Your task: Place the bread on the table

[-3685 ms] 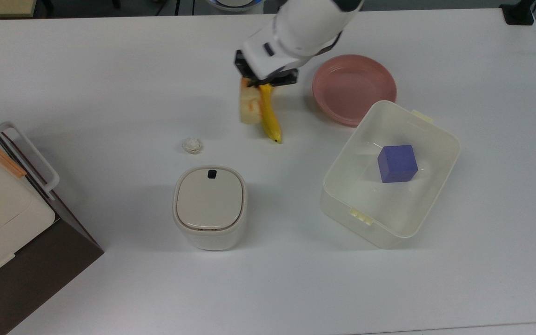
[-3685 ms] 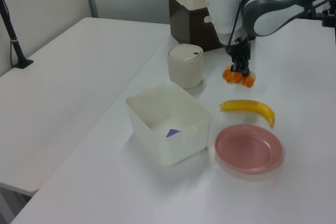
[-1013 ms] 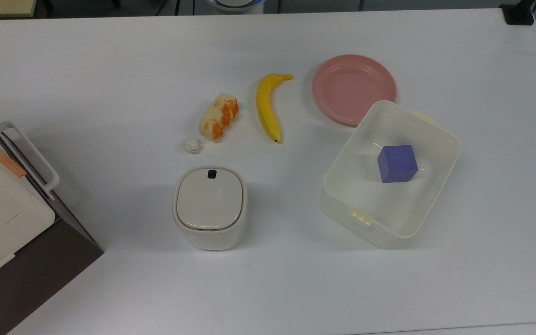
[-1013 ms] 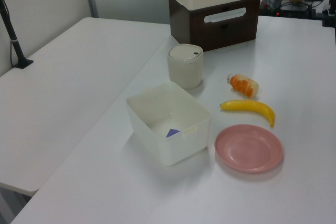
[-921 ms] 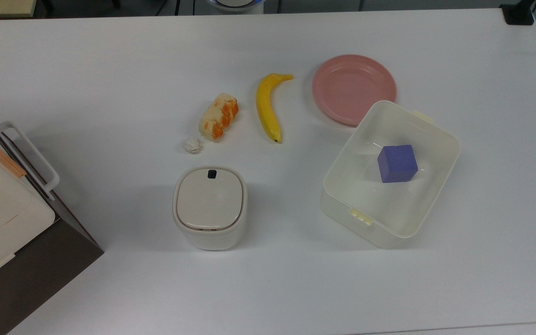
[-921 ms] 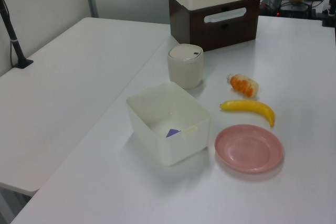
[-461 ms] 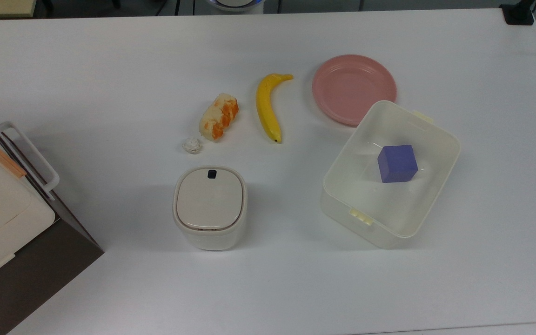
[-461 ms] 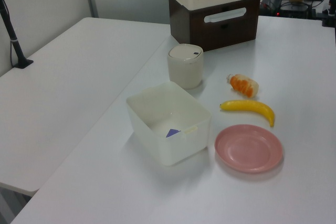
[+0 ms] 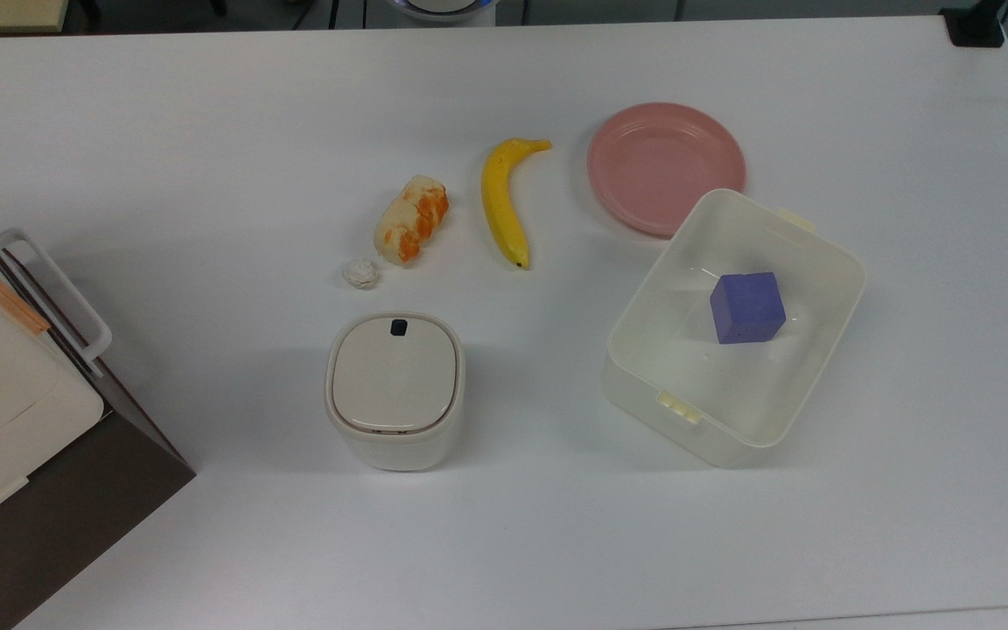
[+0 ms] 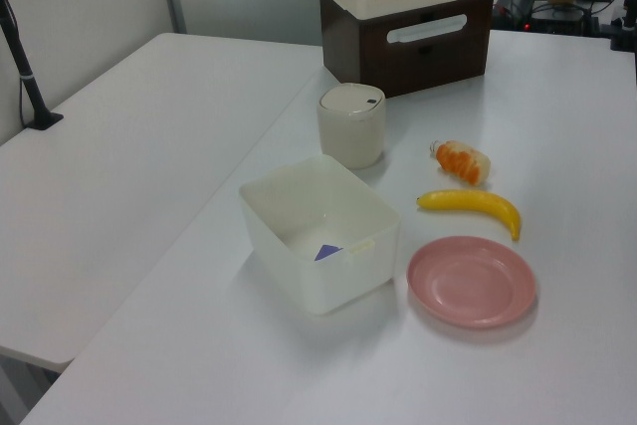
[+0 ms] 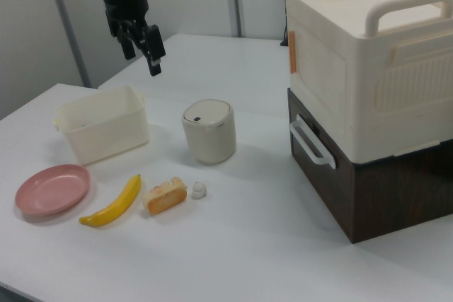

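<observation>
In the top view, the small chunky oblong piece of pale cream bread (image 9: 412,220) with orange-brown crust patches lies flat on the large white matte surface (image 9: 206,131), slanted, its lower end near the tiny white crumpled paper ball (image 9: 361,273). The long yellow banana (image 9: 502,199) lies just to the top view's right of the bread, apart from it, and the round pink plate (image 9: 666,166) sits further right. A translucent white plastic bin (image 9: 736,324) holds a purple cube (image 9: 747,307). A cream squarish lidded canister (image 9: 395,389) stands below the paper ball.

In the left view, the bread (image 10: 463,161) rests on the surface (image 10: 557,97) between the canister (image 10: 351,124) and the banana (image 10: 471,205), its orange crust facing the camera. The plate (image 10: 472,281) is beside the bin (image 10: 318,231).

In the right view, the black two-finger pincer (image 11: 141,42) hangs high above the surface (image 11: 248,245), well apart from the bread (image 11: 165,196); its fingers are spread and grasp nothing. The bread lies between the banana (image 11: 112,204) and the paper ball (image 11: 198,189). A cream and dark brown box with handles (image 11: 368,90) stands at the right view's right.
</observation>
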Controlling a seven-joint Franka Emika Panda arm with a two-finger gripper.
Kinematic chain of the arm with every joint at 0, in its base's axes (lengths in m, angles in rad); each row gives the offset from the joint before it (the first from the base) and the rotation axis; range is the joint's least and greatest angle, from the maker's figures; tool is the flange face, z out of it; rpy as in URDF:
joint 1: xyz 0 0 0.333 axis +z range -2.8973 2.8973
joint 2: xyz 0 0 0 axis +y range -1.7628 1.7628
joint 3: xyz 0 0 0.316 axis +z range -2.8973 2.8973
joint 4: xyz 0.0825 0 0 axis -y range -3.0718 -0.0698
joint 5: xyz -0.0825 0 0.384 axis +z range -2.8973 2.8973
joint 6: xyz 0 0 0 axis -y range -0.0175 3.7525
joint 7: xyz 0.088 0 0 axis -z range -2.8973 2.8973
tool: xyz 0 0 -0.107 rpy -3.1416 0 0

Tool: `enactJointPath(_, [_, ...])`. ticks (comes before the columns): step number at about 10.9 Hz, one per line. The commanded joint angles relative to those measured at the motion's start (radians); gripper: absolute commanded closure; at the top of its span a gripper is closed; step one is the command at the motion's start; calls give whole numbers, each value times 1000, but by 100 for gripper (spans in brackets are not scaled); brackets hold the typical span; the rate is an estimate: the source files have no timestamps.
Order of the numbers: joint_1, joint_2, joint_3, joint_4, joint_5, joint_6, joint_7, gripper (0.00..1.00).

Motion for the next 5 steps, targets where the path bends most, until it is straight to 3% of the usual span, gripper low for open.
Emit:
enactJointPath(1, [27,-19,-23,-78,4,15,-21,0])
enactJointPath(5, [26,-18,-23,-96,-2,42,-30,0])
